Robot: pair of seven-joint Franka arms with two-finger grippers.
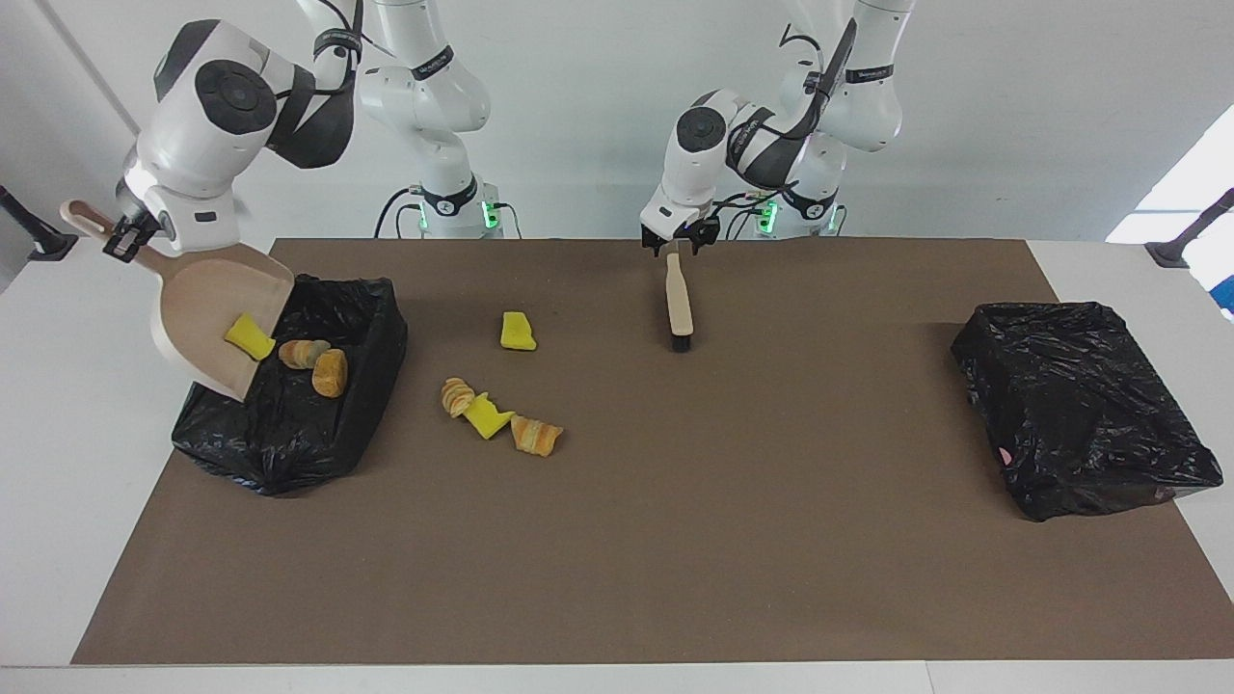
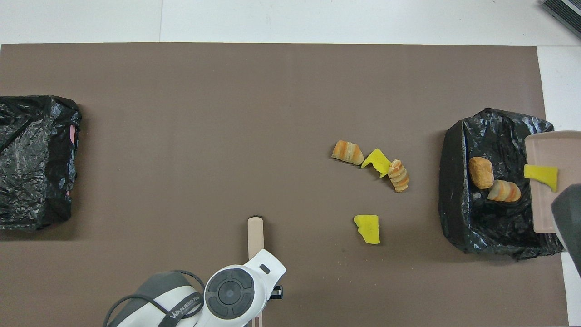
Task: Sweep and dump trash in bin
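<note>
A beige dustpan (image 2: 544, 200) tilts over a black-lined bin (image 2: 458, 181) at the right arm's end of the brown mat (image 2: 181, 136). A yellow wedge (image 2: 541, 175) lies on the pan; two bread pieces (image 2: 492, 181) lie in the bin. Four more bits (image 2: 372, 165) sit on the mat. A brush handle (image 2: 254, 230) lies under the left arm (image 2: 231, 295). Another bag (image 2: 34, 159) sits at the left arm's end.
</note>
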